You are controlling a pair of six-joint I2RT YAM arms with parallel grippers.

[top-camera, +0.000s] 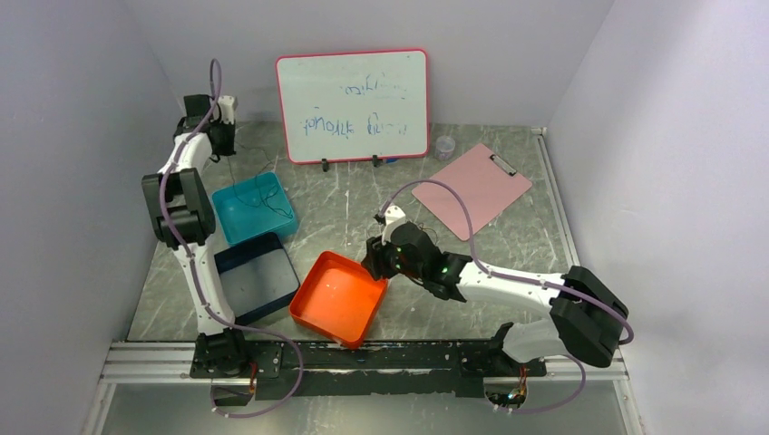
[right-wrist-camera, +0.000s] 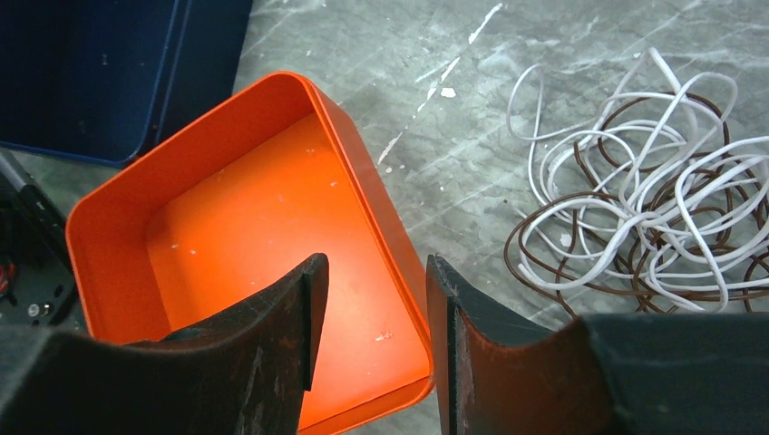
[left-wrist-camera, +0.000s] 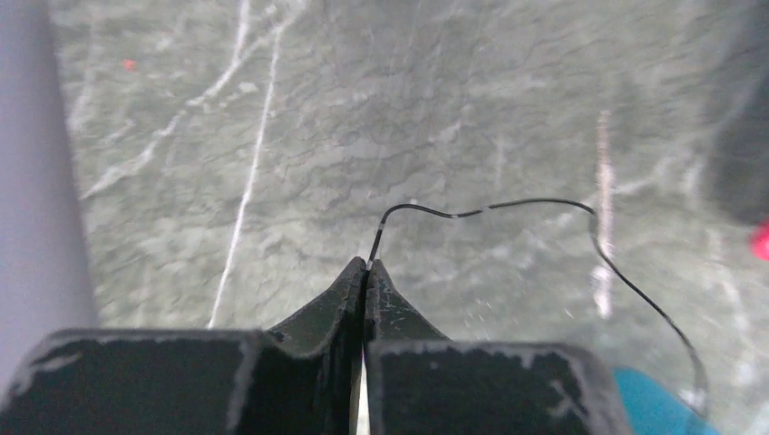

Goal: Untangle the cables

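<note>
1. The left gripper has its jaws squeezed tight together. A thin black cable is pinched right at their tip.
2. From the tip, that cable pokes up a little. Then it bends off to the right in a long floppy curve over the grey counter and drops down toward the teal bin.
3. From above, more thin black loops can be seen lying in the teal bin.
4. The right gripper has its jaws partly open, with nothing between them. It hangs over one edge of the orange bin.
5. Beside the orange bin, on the counter, lies a pile of cables. White ones and brown ones loop over and under each other in a messy knot.
6. A dark blue bin sits on the other side of the orange bin.
</note>
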